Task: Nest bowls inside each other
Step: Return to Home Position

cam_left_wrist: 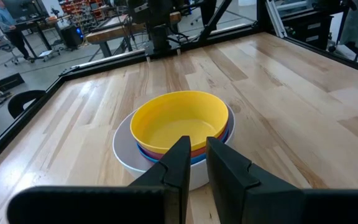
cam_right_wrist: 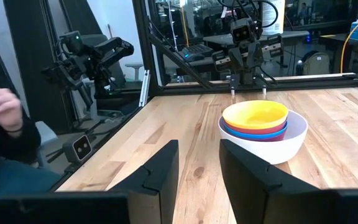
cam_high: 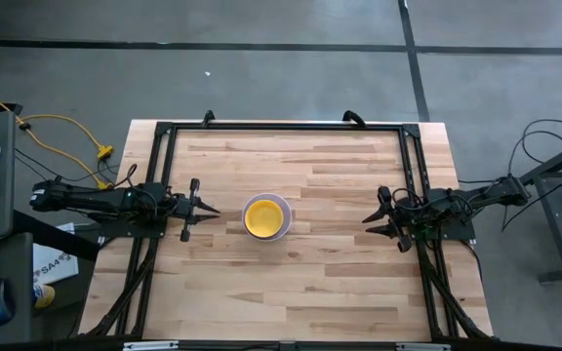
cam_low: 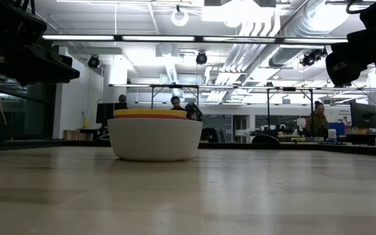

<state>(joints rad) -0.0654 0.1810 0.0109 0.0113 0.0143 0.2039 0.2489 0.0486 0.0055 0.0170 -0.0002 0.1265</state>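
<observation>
— Where are the bowls [cam_high: 266,216] now?

— We see them nested as one stack near the middle of the table [cam_high: 340,283], about midway between its left and right edges. The white bowl [cam_left_wrist: 124,152] is outermost and sits on the wood. The yellow bowl [cam_left_wrist: 179,121] is on top, and the blue bowl [cam_right_wrist: 258,133] and the red bowl [cam_right_wrist: 265,139] show only their rims beneath it.

— And the arms?

— The left gripper [cam_left_wrist: 199,144] hangs between the stack and the left edge. Its fingers are drawn almost together, with only a slit between them, and they grip nothing. The right gripper [cam_right_wrist: 199,146] is nearer the right edge, well apart from the stack, with its fingers parted and also empty.

— If we had to move the stack, how would it handle?

— We judge it light. It looks like thin plastic, stiff enough to keep its shape, though a wall may flex under a hard pinch. The glossy surface looks slippery. If we grabbed only the yellow bowl, we think it could lift out and leave the rest behind.

— So where do we take hold?

— We would pinch the white bowl's wall at the rim. One finger would go outside and the other into the gap between that wall and the inner bowls, so the whole nest rides along. We don't think it is fragile; a drop would probably scatter the bowls rather than break them.
</observation>
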